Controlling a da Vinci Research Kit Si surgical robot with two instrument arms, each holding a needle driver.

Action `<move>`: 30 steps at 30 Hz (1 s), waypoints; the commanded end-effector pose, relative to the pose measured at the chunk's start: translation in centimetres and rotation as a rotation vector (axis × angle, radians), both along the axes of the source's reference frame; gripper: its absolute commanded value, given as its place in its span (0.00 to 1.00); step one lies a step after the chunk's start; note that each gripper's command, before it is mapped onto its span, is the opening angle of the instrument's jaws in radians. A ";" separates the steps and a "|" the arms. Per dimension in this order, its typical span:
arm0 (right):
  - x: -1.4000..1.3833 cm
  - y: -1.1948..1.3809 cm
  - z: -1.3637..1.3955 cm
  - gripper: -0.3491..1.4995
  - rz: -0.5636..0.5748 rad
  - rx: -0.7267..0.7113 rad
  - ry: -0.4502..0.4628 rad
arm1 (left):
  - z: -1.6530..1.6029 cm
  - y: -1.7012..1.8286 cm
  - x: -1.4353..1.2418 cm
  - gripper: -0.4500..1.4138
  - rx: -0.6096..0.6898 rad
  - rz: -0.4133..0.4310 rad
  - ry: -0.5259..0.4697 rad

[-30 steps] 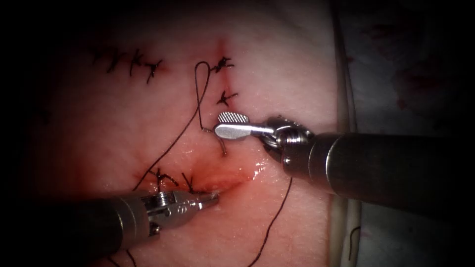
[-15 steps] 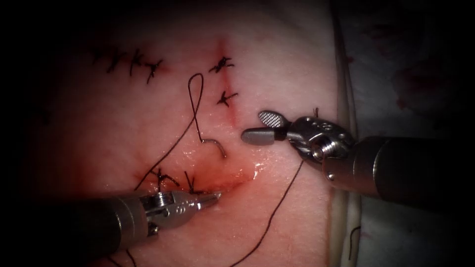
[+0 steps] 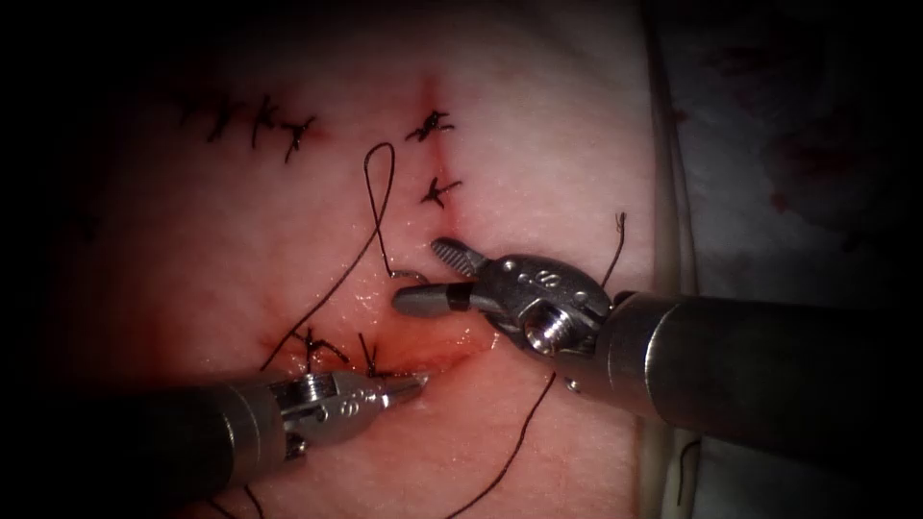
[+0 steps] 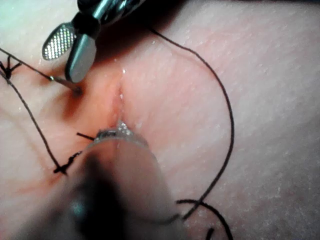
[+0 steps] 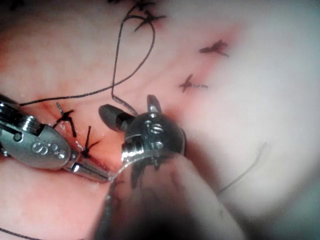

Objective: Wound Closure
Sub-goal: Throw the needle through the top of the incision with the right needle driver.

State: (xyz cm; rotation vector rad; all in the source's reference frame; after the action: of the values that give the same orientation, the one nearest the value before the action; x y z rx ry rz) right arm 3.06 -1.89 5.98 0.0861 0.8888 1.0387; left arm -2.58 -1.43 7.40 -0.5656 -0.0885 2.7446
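**Right tool returns to the loose needle**

The right tool (image 3: 428,279) has come back leftward from the tissue's right edge within the last half second; its jaws are spread, one above and one below the needle (image 3: 415,277), gripping nothing. The needle lies on the tissue (image 3: 577,144) just above the open part of the cut (image 3: 437,358), held by neither tool; whether its tip sits in the tissue cannot be told. The thread (image 3: 377,207) runs up from the needle's tail in a tall loop, then down past the stitches (image 3: 322,346). The left tool (image 3: 409,384) has not moved; its jaws are pressed together, tip at the cut's lower lip, and whether it pinches tissue is unclear. My judgement: the needle is being retaken. No containers are present.
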 end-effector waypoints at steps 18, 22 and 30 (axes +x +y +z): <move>0.39 -0.05 0.28 0.00 -0.201 -0.198 -0.110 | 0.06 -0.02 -0.05 0.00 -0.001 0.001 -0.001; 0.43 -0.07 0.26 0.00 -0.214 -0.189 -0.118 | 0.05 -0.02 -0.05 0.00 0.000 0.001 -0.001; 0.42 -0.06 0.27 0.00 -0.249 -0.201 -0.007 | 0.05 -0.01 -0.04 0.00 0.000 0.001 -0.002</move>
State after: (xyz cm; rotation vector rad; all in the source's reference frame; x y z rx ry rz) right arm 3.40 -1.95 6.19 0.0469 0.9742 0.7343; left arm -2.57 -1.44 7.38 -0.5663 -0.0894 2.7450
